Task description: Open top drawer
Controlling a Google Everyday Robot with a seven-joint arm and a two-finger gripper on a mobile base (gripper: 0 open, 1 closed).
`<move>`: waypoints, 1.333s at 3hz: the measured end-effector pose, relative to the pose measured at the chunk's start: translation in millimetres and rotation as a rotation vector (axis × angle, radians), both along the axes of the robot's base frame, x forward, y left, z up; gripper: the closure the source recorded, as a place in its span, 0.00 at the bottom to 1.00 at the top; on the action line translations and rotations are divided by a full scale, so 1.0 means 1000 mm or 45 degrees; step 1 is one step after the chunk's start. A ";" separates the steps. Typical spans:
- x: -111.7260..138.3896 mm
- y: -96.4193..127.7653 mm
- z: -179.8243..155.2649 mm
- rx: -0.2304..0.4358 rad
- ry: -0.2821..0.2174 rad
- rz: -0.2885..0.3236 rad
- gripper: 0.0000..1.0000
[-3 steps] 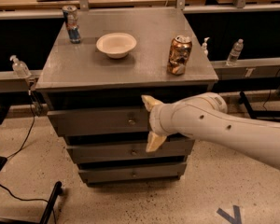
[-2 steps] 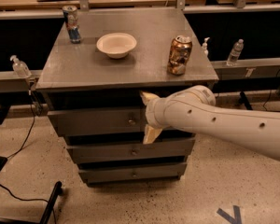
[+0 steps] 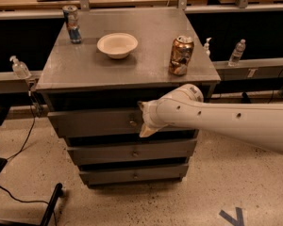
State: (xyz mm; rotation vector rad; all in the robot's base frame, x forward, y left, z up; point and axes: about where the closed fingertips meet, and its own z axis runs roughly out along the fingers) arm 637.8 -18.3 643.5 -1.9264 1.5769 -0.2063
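Observation:
The top drawer (image 3: 92, 122) is the wide grey front just under the cabinet top, and its small brass knob (image 3: 133, 123) sits at its centre. The drawer looks shut or nearly so. My gripper (image 3: 142, 119) is at the end of the white arm coming in from the right. It is level with the top drawer, right next to the knob on its right side. Its two pale fingers (image 3: 146, 131) are spread apart, one above and one below knob height. I cannot tell whether they touch the knob.
Two narrower drawers (image 3: 132, 152) lie below. On the cabinet top (image 3: 151, 69) stand a white bowl (image 3: 117, 45), a bronze can (image 3: 181, 55) and a blue can (image 3: 72, 24). A chair base (image 3: 52, 204) and a cable lie on the floor at the left.
My arm and gripper have moved left along the top drawer front, closer to the knob. The drawer has not visibly moved.

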 end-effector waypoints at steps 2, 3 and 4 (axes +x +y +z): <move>-0.053 -0.007 0.020 0.063 0.136 0.141 0.29; -0.102 -0.025 0.032 0.078 0.227 0.195 0.31; -0.135 -0.037 0.038 0.068 0.306 0.235 0.31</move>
